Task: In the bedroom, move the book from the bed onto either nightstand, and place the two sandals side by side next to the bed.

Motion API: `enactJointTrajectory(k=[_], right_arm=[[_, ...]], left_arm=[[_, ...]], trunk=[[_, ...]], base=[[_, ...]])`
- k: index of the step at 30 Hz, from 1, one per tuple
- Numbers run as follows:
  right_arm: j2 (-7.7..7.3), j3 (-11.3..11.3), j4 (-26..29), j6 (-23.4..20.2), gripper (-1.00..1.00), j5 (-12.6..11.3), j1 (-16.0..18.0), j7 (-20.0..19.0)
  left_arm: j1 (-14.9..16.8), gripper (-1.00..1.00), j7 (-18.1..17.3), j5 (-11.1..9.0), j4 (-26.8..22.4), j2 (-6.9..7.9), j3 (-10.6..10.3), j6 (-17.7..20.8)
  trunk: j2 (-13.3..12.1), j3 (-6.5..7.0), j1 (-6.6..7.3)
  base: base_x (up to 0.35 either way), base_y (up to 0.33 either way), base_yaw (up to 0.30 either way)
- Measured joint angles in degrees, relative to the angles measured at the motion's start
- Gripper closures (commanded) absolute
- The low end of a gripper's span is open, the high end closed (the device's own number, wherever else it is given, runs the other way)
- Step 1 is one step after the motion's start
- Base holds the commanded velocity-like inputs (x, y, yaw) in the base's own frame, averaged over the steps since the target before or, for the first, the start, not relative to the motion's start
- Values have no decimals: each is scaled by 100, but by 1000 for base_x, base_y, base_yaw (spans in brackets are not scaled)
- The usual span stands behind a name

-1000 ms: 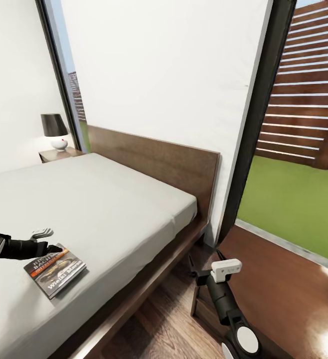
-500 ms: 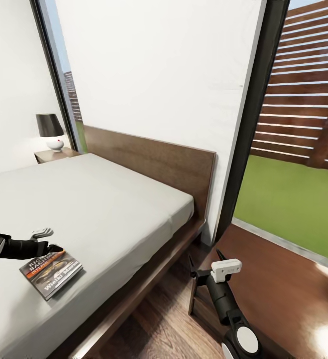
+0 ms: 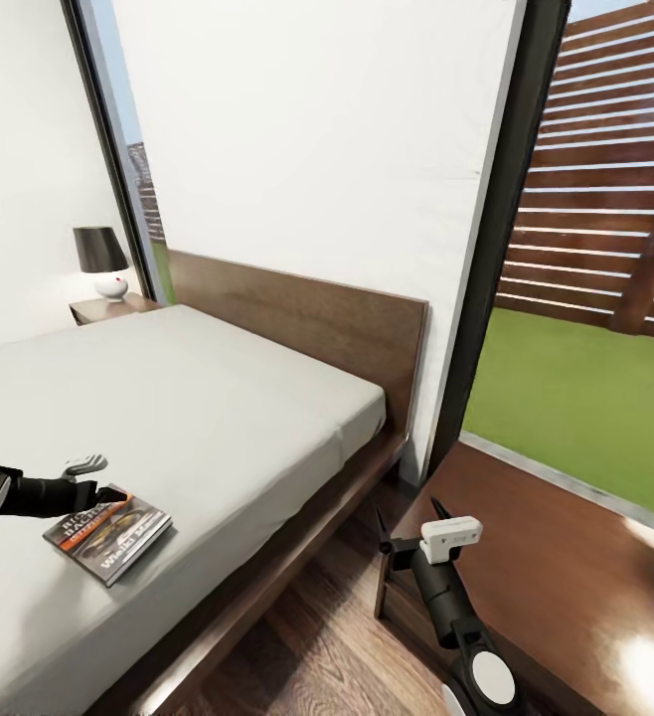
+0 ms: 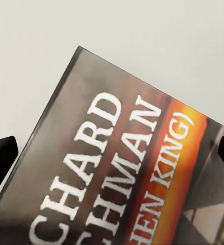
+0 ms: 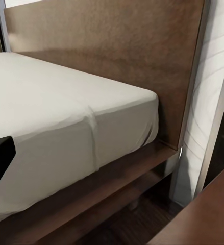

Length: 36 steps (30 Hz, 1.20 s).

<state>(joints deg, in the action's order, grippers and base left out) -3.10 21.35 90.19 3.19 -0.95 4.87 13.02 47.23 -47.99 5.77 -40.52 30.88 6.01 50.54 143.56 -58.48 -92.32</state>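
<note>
Grey mattress of the bed is lying bare across most of its area; the book is resting flat on it near the side edge closest to the robot, with open mattress beyond it toward the headboard. Between the bed frame and the near nightstand a strip of plank floor is showing. A second nightstand with a lamp is standing at the far side of the bed.

The left gripper is hovering at the book's top edge. In the left wrist view, its fingers are standing spread, one dark tip at each side of the cover, not pinching it. The right gripper is hanging beside the nightstand with its fingers spread and holding nothing.

Compared with half a second ago, the book is lying slightly turned and shifted toward the bed edge; both arms are holding nearly the same pose.

The left arm is cut off at the frame edge. The book's lower title lines are blurred, and its far corners are cropped in the wrist view.
</note>
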Motion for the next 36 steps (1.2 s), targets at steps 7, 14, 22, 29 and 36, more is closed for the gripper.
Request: enactJointTrajectory(k=[7,14,22,29,36], right_arm=[[0,0,0,0,-100,0,0,0],[0,4,0,0,-100,0,0,0],[0,8,0,0,-100,0,0,0],[1,9,-2,0,-100,-2,0,0],[0,9,-3,0,-100,-2,0,0]], left_arm=[[0,-100,2,10,-4,0,-6,2],[0,-100,2,11,-5,0,-8,2],[0,-100,3,-5,-4,0,-10,6],[0,-100,1,1,-3,0,-13,0],[0,-100,1,6,-3,0,-13,-1]], trunk=[[0,0,0],[0,0,0],[0,0,-1],[0,0,0],[0,0,0]], base=[[-7,0,0],[-2,0,0],[-40,0,0],[-23,0,0],[-6,0,0]])
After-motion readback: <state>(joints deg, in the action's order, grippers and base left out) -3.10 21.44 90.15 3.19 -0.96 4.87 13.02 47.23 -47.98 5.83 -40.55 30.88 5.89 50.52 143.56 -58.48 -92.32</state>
